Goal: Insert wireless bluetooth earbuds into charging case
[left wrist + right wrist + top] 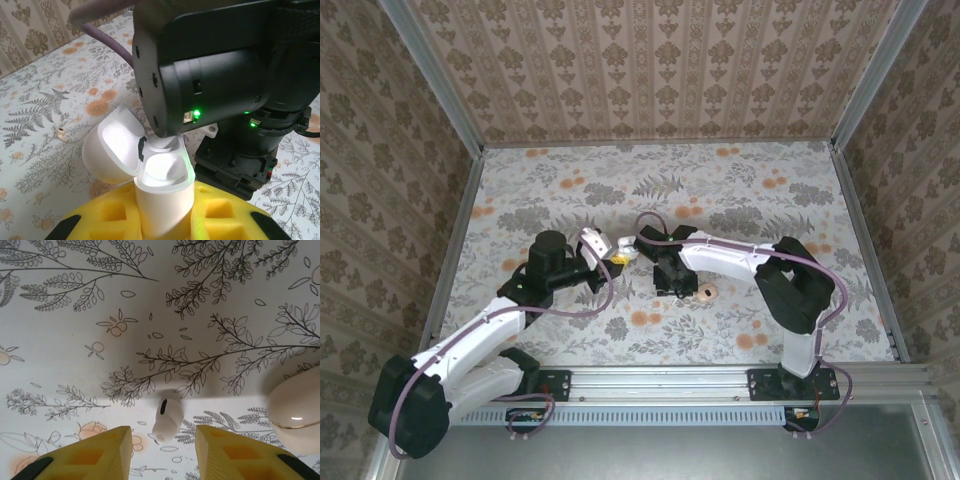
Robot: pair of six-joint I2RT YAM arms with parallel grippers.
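Your left claw [165,222] clamped on the case [161,202], its lid [115,145] open and tipped left, right arm [225,65] close over the case's mouth, your right claw [162,455] parted wide, one earbud [167,420] between its yellow tips [95,455], touching neither, floral worktop [75,365] beyond.

White-and-black arms [470,352] carry purple cables [102,35] and yellow finger pads [90,455].

Soft even light, glare inside charging case [162,205], blurred foreground.
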